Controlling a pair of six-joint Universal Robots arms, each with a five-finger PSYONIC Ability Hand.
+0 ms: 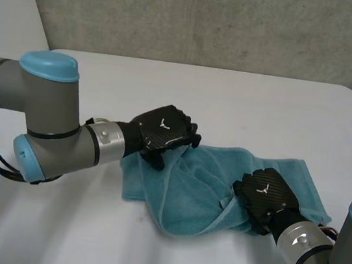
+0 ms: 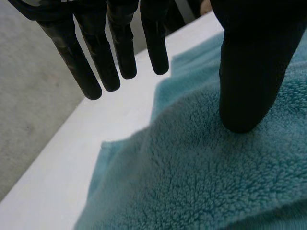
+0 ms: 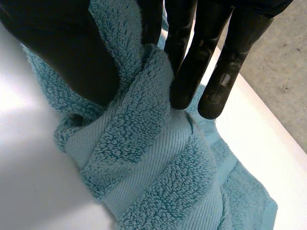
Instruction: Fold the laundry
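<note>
From the head view we see a teal towel [image 1: 201,188] lying bunched and half-folded on the white tabletop [image 1: 233,100], a loose flap draped toward its near edge. The left hand [image 1: 163,132] moves just above the towel's far left edge and the right hand [image 1: 266,192] rests on its near right part. In the left wrist view our fingers [image 2: 96,62] hang straight and spread above the tabletop while the thumb [image 2: 249,76] hangs over the fluffy pile. In the right wrist view our thumb and fingers pinch a thick ribbed fold of towel between them.
</note>
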